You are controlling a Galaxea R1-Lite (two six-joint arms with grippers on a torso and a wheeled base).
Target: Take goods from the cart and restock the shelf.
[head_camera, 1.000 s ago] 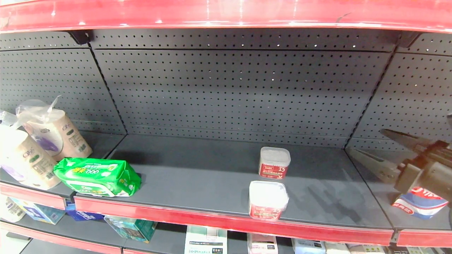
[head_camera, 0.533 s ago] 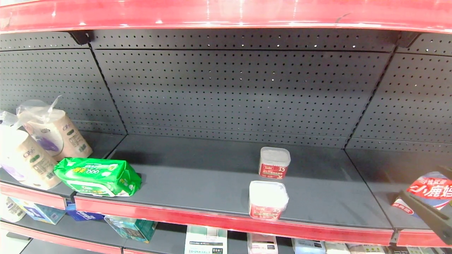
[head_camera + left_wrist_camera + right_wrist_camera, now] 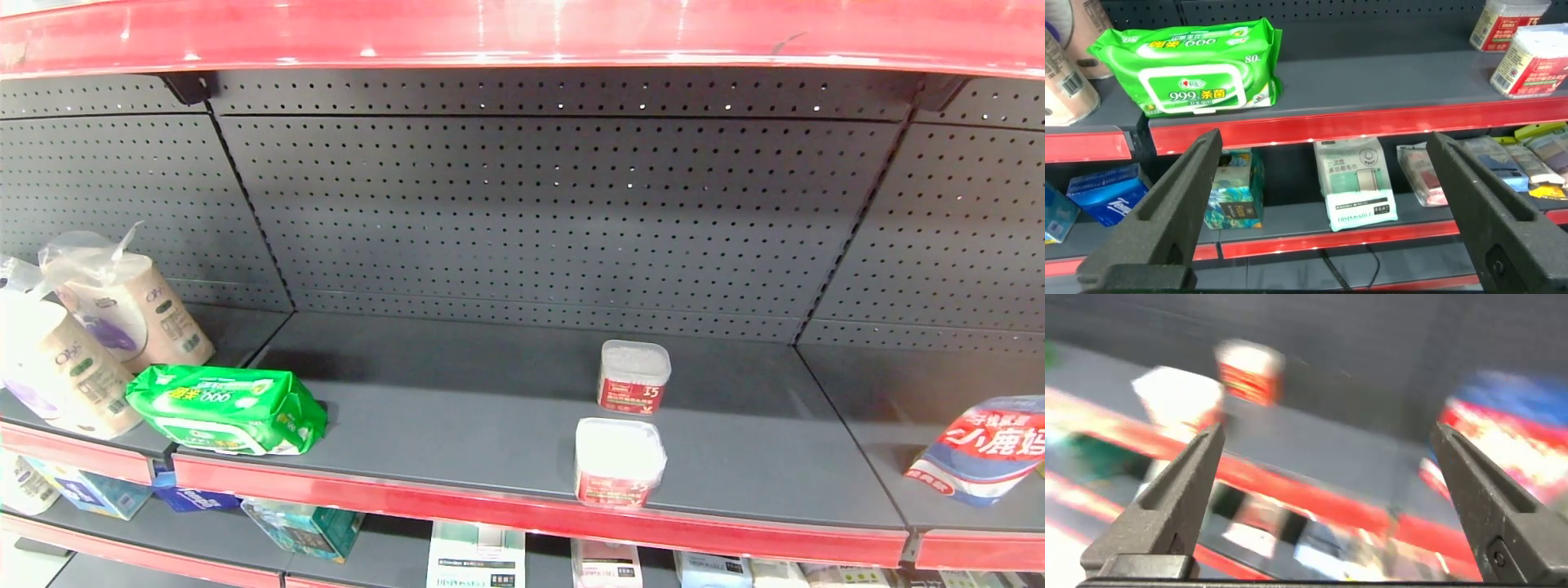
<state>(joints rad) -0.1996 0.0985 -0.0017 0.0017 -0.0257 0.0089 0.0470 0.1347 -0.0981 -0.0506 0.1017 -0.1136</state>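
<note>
On the grey shelf (image 3: 457, 408) a green wipes pack (image 3: 229, 408) lies at the left. Two small white containers with red labels stand right of centre, one behind (image 3: 633, 377) and one at the front edge (image 3: 618, 462). A red and blue pouch (image 3: 984, 447) leans on the right shelf section. My left gripper (image 3: 1324, 143) is open in front of the shelf, below the wipes pack (image 3: 1188, 69). My right gripper (image 3: 1327, 433) is open and holds nothing, off the shelf front between the containers (image 3: 1180, 396) and the pouch (image 3: 1511, 433).
Wrapped paper rolls (image 3: 90, 327) lean at the far left. A red shelf (image 3: 522, 33) overhangs the bay, and a pegboard wall (image 3: 555, 204) closes the back. The lower shelf holds several boxes and packs (image 3: 1360, 184) behind a red front strip (image 3: 531, 510).
My right gripper has drawn back from the pouch and left the head view at the lower right. The pouch now stands free on the right section.
</note>
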